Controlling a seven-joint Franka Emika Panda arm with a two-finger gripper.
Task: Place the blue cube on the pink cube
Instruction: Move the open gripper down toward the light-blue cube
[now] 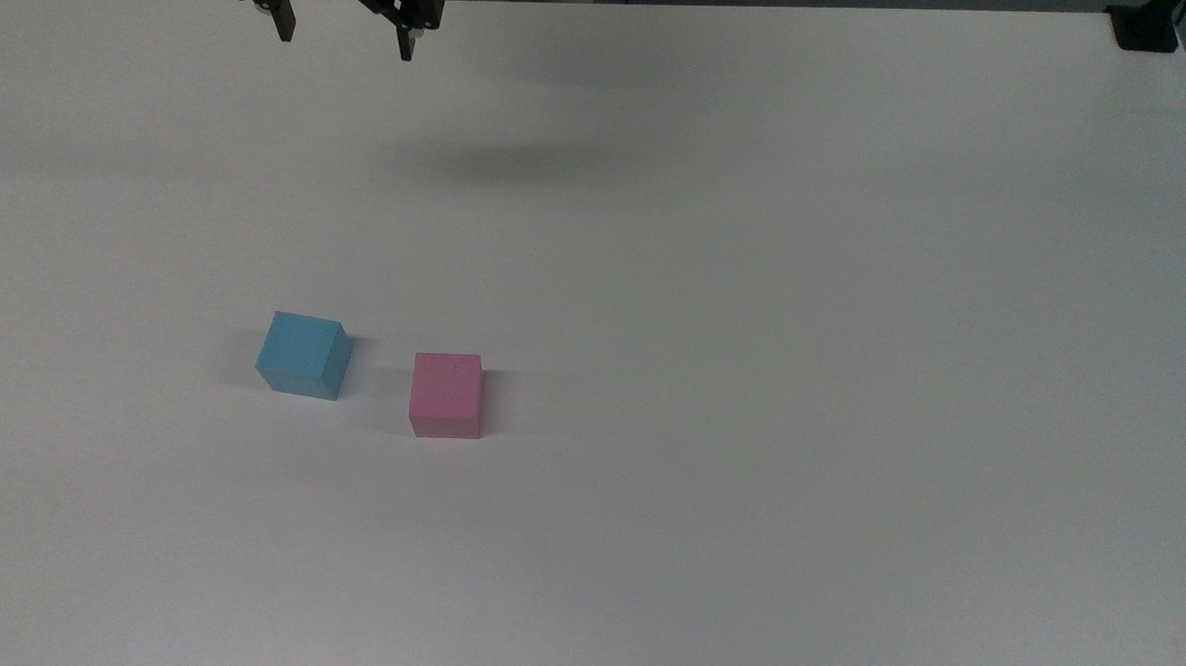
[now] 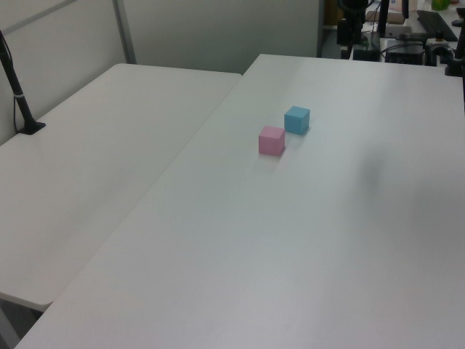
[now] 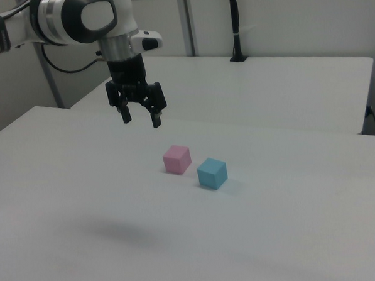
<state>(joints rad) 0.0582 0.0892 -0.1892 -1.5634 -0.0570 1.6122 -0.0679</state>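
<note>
- The gripper (image 3: 140,118) hangs in the air above the white table (image 1: 755,280), pointing down; its two black fingers (image 3: 156,121) stand well apart with nothing between them; in the top view the gripper (image 1: 346,44) sits at the upper edge, left of centre.
- The arm (image 3: 74,20) above it is white and grey with rounded joints, reaching in from the right view's upper left; a soft shadow lies on the tabletop, well apart from both cubes.
- The blue cube (image 1: 303,354) rests flat on the table, well clear of the gripper; in the top view it lies left of the pink cube, slightly turned so one corner points toward the lower edge.
- The pink cube (image 1: 446,395) rests on the table just beside the blue one, with a bare strip of table between them; they do not touch in the top view; in the left view the pink cube (image 2: 271,140) and the blue cube (image 2: 296,120) look almost corner to corner, though that angle makes the gap hard to judge.
- In the right view the pink cube (image 3: 176,159) is on the left and the blue cube (image 3: 212,172) on the right.
- A second white table (image 2: 94,145) adjoins the first; a black post (image 3: 235,25) stands on its far side.
</note>
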